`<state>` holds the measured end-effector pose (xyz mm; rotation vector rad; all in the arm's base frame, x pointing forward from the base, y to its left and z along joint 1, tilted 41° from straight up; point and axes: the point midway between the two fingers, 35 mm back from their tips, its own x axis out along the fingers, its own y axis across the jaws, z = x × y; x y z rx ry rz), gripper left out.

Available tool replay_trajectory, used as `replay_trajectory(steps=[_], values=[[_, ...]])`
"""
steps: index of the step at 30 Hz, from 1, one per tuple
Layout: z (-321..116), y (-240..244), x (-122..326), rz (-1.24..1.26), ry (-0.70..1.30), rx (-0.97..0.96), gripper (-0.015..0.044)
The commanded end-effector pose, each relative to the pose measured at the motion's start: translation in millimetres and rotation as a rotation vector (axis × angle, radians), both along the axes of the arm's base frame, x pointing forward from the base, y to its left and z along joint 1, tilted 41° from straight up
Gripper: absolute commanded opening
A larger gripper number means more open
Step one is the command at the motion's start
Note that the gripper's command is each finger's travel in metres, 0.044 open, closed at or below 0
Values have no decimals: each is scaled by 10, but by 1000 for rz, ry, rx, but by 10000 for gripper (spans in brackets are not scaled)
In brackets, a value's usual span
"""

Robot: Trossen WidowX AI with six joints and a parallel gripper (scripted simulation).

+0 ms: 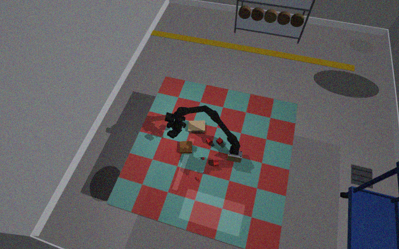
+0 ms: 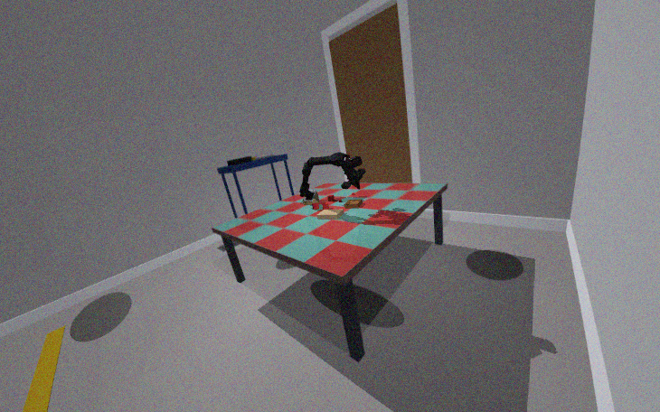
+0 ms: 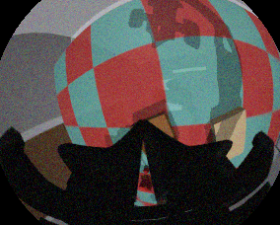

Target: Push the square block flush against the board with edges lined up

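The square block [image 1: 185, 147] [image 2: 353, 203] [image 3: 161, 124] is brown and lies flat on the checkered table. The board [image 1: 197, 126] [image 2: 329, 214] [image 3: 238, 132] is pale tan and also lies flat. Block and board are apart, with checkered surface between them in the top view. My gripper [image 1: 168, 125] [image 2: 357, 187] [image 3: 142, 123] is shut and empty, above the table and tilted down. In the top view it appears up and left of the block and left of the board. In the wrist view its fingers hide part of the block.
Small red pieces [image 1: 219, 140] [image 1: 215, 162] lie between the board, the block and the arm's base [image 1: 234, 156]. The table [image 1: 151, 175] [image 2: 343, 256] has red and teal squares. A blue cart [image 1: 371, 216] [image 2: 253, 163] stands beyond the table.
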<state>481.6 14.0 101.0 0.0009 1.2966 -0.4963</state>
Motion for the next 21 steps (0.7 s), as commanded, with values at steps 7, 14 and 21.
replay_trajectory(steps=[7,14,21], values=[[-438,6,-20,168,208,-190,0],[-723,2,-56,294,363,-318,0],[-858,1,-78,359,442,-379,0]])
